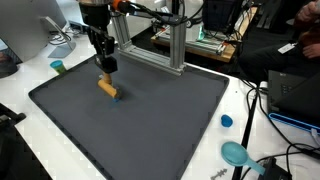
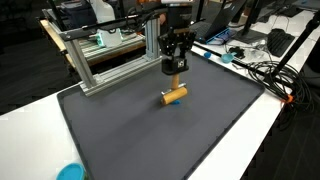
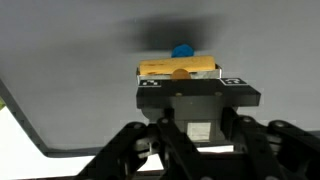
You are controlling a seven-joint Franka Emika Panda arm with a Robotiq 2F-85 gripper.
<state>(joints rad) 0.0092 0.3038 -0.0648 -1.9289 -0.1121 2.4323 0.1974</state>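
Exterior view: wooden block (image 1: 108,90) held in hand, above grey mat (image 1: 150,125)

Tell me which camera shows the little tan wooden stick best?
An exterior view shows the small tan wooden cylinder best: whole and clear above the dark grey mat. In an exterior view the cylinder looks smaller; the wrist view shows it close.

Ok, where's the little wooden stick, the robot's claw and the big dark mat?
wooden stick (image 2: 174,96): exterior view, middle of its side.
claw (image 2: 176,72): exterior view, midway between its fingertips, above the wooden stick.
dark mat (image 2: 150,130): exterior view, a bare part near its middle.
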